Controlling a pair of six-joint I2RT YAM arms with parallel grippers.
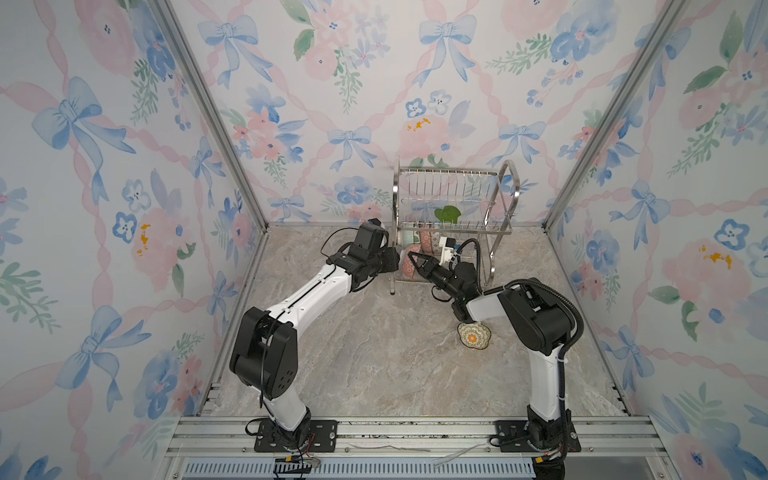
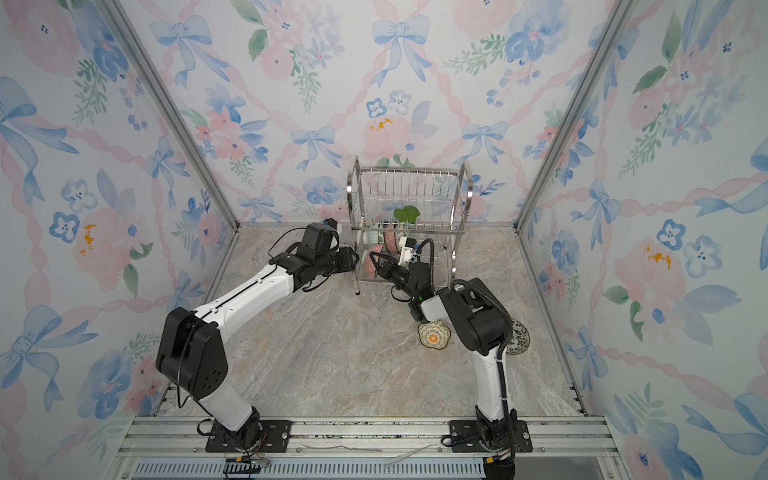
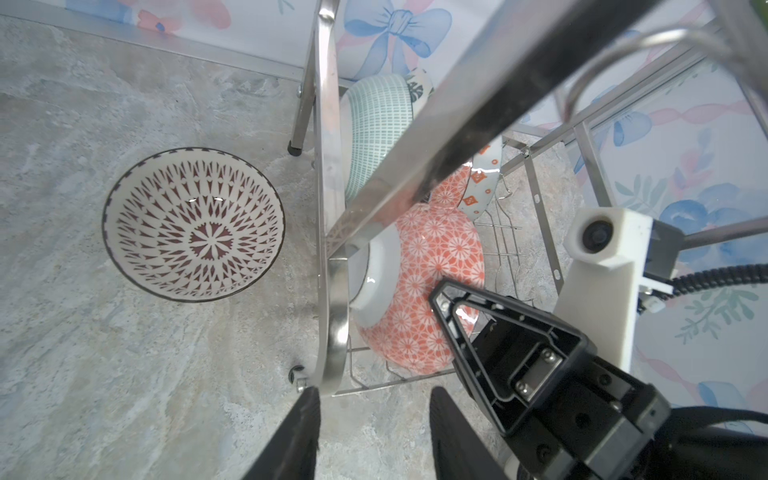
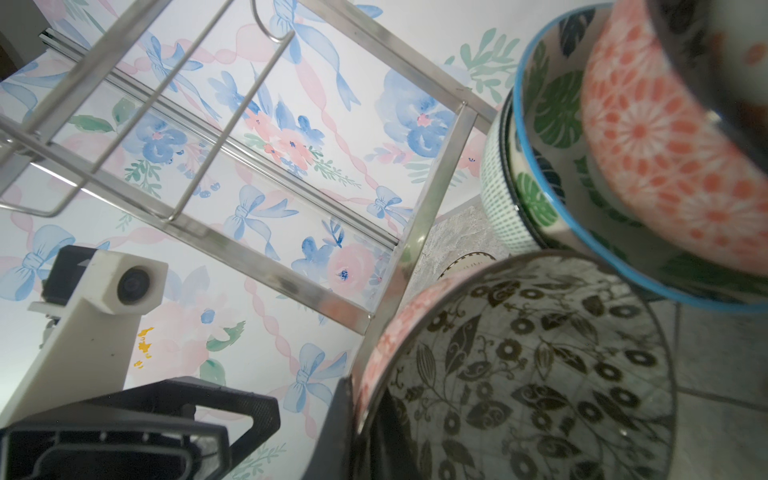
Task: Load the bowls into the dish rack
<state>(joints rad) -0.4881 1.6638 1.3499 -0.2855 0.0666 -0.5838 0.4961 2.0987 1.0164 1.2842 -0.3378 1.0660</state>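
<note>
The steel dish rack (image 1: 514, 183) (image 2: 468, 187) stands at the back. Its lower tier holds a mint grid bowl (image 3: 374, 124), a green-leaf bowl with a blue rim (image 4: 548, 104) and a coral flower bowl (image 4: 665, 137). My right gripper (image 4: 365, 424) (image 1: 412, 258) is shut on the rim of a bowl (image 4: 528, 365) that is coral outside and dark-leafed inside; it stands on edge in the lower tier (image 3: 436, 266). My left gripper (image 3: 374, 436) (image 1: 395, 258) is open and empty just outside the rack's left end. A brown lattice bowl (image 3: 193, 224) sits on the table beside the rack.
A scalloped yellow-orange bowl (image 1: 473, 334) (image 2: 434, 335) lies on the marble table under my right forearm. A dark floral bowl (image 2: 519, 337) shows behind my right arm. A green leaf shape (image 1: 448, 214) shows at the upper tier. Wallpapered walls enclose three sides.
</note>
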